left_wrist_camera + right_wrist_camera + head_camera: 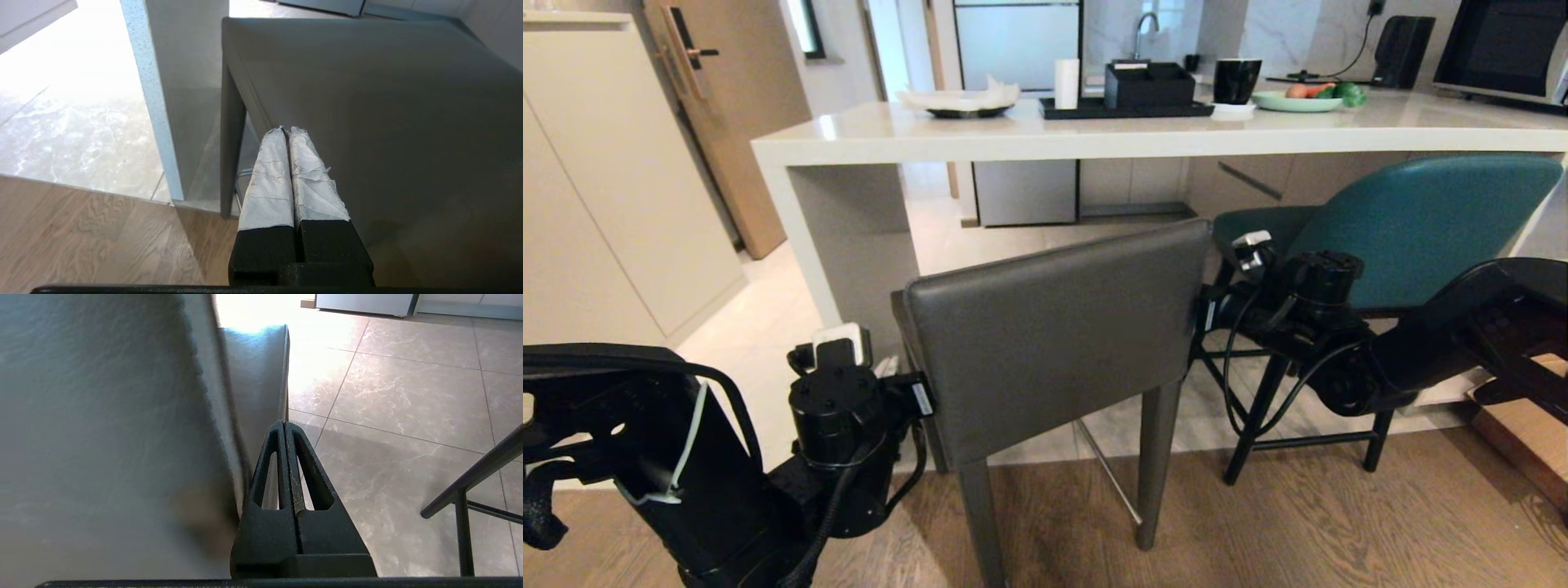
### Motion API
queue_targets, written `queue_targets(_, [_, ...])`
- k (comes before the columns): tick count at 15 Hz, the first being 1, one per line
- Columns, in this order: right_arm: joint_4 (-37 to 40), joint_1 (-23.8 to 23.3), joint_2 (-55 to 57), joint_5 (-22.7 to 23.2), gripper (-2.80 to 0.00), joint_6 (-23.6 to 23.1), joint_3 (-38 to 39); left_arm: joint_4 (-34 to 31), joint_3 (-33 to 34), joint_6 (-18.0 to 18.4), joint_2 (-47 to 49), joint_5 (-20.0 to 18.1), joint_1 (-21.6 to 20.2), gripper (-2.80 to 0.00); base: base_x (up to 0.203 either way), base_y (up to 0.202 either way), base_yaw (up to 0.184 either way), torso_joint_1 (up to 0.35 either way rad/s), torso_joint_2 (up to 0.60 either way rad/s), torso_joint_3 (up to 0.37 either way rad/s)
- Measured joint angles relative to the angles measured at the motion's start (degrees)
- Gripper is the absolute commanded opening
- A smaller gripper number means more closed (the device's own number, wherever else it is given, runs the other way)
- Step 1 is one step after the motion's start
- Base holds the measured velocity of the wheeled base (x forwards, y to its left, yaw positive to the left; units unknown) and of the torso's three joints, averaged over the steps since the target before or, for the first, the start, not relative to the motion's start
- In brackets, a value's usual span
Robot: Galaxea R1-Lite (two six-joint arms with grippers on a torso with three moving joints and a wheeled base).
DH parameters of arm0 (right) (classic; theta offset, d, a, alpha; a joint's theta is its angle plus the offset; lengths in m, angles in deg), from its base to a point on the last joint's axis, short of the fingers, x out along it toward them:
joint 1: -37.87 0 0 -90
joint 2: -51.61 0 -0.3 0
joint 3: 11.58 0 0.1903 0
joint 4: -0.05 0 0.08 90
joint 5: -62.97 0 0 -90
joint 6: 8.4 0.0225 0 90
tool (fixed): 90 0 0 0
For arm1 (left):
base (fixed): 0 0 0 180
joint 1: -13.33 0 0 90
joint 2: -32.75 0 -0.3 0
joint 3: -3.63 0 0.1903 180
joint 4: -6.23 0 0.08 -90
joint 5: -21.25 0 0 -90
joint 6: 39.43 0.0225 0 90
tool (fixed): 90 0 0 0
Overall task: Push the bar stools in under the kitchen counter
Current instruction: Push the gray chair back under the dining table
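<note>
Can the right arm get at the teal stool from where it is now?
Probably yes. The right gripper, fingers shut, sits beside the grey stool backrest's edge, and the teal stool stands just beyond the arm with only open floor between them.

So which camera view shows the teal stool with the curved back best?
The head view: it shows the teal stool with the curved back, its seat and black legs, partly behind the right arm. The right wrist view catches only thin black bars, probably its frame. The left wrist view shows none of it.
</note>
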Motion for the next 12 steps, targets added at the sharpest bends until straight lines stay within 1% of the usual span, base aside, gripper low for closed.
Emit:
queue_targets(2, [-0.1, 0.5, -0.1, 1.0, -2.80, 0.0, 0.2, 0.0, -0.6, 0.0, 0.5, 0.0, 0.0, -2.80, 0.000, 0.000, 0.000, 0.000, 0.00, 0.000])
queue_targets(4, [-0.2, 1.3, -0.7, 0.9, -2.80, 0.0, 1.4, 0.0, -0.4, 0.0, 0.2, -0.2, 0.2, -2.80, 0.000, 0.000, 0.000, 0.000, 0.00, 0.000])
queue_targets(7, [-0.6, 3.4, -2.8, 1.0, -2.80, 0.0, 5.1, 0.0, 1.0, 0.0, -0.9, -0.6, -0.1, -2.80, 0.000, 0.000, 0.000, 0.000, 0.00, 0.000])
queue_targets(9, [-0.9, 4.8, -4.8, 1.7, -2.80, -0.1, 8.4, 0.3, 2.5, -0.2, -1.6, -1.3, -1.5, -2.80, 0.000, 0.000, 0.000, 0.000, 0.00, 0.000])
queue_targets(10, [-0.9, 5.4, -5.7, 2.0, -2.80, -0.1, 9.7, 0.5, 3.7, -0.7, -2.0, -1.9, -2.0, -2.80, 0.000, 0.000, 0.000, 0.000, 0.00, 0.000])
queue_targets(12, [-0.7, 6.0, -6.6, 2.7, -2.80, 0.0, 10.7, 1.0, 6.9, -2.7, -2.9, -3.2, -2.4, -2.80, 0.000, 0.000, 0.000, 0.000, 0.00, 0.000])
